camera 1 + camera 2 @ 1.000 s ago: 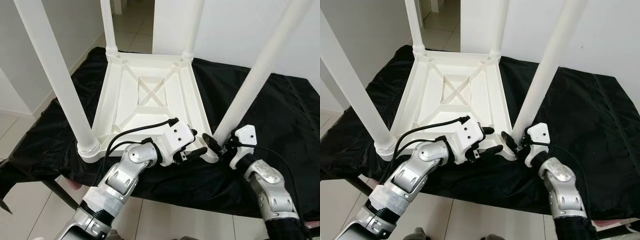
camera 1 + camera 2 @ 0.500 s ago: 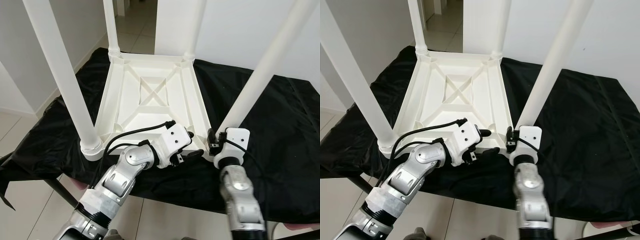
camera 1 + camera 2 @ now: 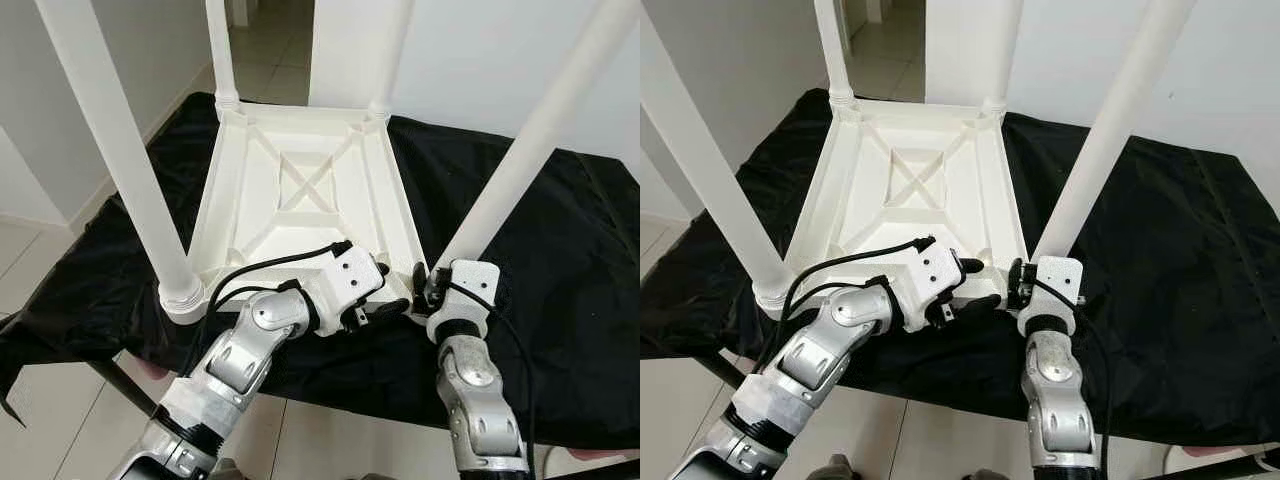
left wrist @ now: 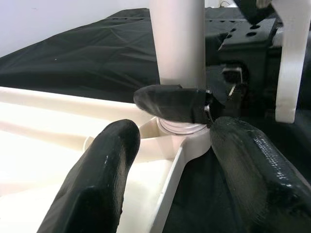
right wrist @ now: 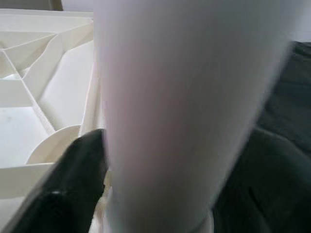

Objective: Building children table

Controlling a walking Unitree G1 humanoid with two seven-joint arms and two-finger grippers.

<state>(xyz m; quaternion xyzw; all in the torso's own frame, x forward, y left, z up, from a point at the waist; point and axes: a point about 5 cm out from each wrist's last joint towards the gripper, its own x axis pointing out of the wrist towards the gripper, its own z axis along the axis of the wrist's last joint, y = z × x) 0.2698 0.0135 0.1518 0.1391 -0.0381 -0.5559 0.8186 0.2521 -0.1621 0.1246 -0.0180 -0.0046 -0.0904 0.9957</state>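
Jaws near black cloth [image 3: 560, 230], tiled floor [image 3: 30, 400]

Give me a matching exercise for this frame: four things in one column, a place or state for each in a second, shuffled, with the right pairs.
Things
1. table top
2. black cloth
3. right gripper
4. left gripper

Places or states
A. at the near edge of the top, beside the corner socket
B. upside down, four legs pointing up
C. spread under the table
D. around the base of the near right leg

Pairs: 1-B, 2-C, 3-D, 4-A
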